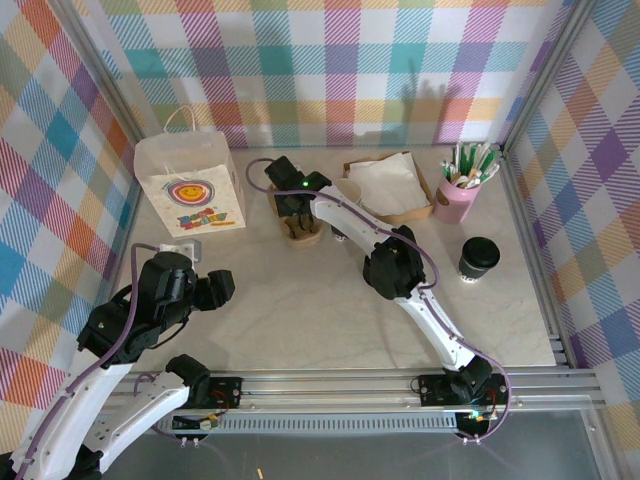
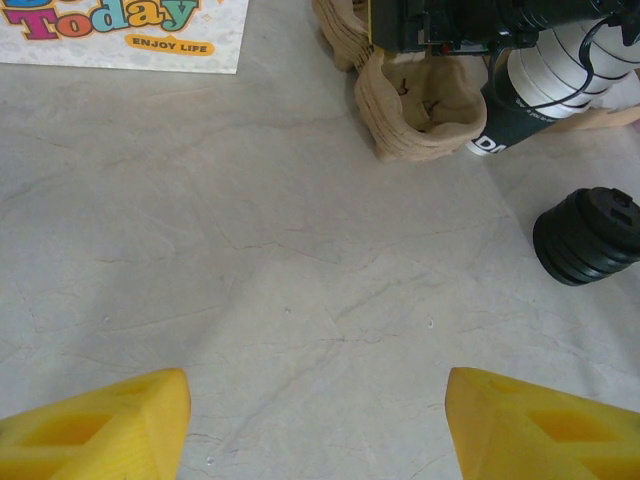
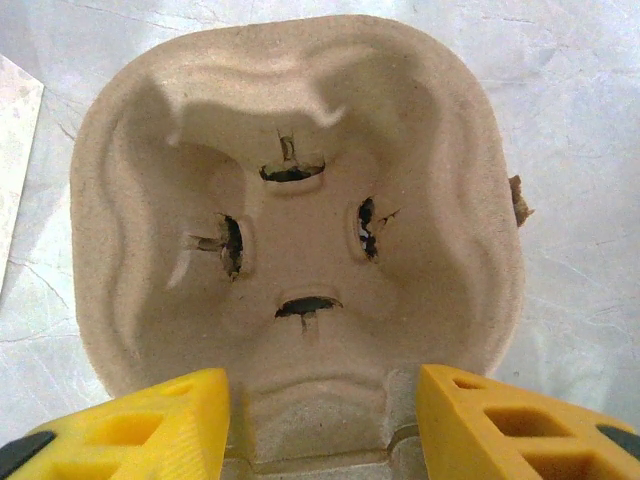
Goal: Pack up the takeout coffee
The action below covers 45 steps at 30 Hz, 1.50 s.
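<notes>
The black paper cup with black lid [image 1: 479,255] stands upright, right of my right gripper [image 3: 322,390] — jaws parted, empty, above the brown moulded-pulp carrier [image 3: 300,150].

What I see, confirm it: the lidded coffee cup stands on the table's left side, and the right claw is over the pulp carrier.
Wrong side: the top external view shows the lidded coffee cup on the table's right side; the right claw is over the pulp carrier.

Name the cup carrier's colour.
The cup carrier is tan; the right wrist view shows it best.
</notes>
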Available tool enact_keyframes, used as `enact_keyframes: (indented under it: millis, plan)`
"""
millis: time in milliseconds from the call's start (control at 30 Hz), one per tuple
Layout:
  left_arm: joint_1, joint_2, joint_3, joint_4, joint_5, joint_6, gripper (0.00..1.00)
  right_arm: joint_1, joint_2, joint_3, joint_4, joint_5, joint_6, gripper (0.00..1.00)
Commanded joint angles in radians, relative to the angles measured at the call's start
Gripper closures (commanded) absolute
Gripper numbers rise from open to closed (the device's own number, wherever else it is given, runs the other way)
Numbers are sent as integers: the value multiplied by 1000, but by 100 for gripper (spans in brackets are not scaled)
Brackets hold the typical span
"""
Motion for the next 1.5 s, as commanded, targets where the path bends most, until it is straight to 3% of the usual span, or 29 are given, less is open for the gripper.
enact_keyframes:
  millis: [0,167,1467]
  plan:
    - [9,5,1,5,-2,-7,32,-5,8,3,-111,-29,28,48]
    - [8,8,-1,7,-1,-9,32,-12,-14,-26,-84,-75,66,54]
    - [8,-4,-40,46,21,-53,33,20,-55,34,-150,-35,2,47]
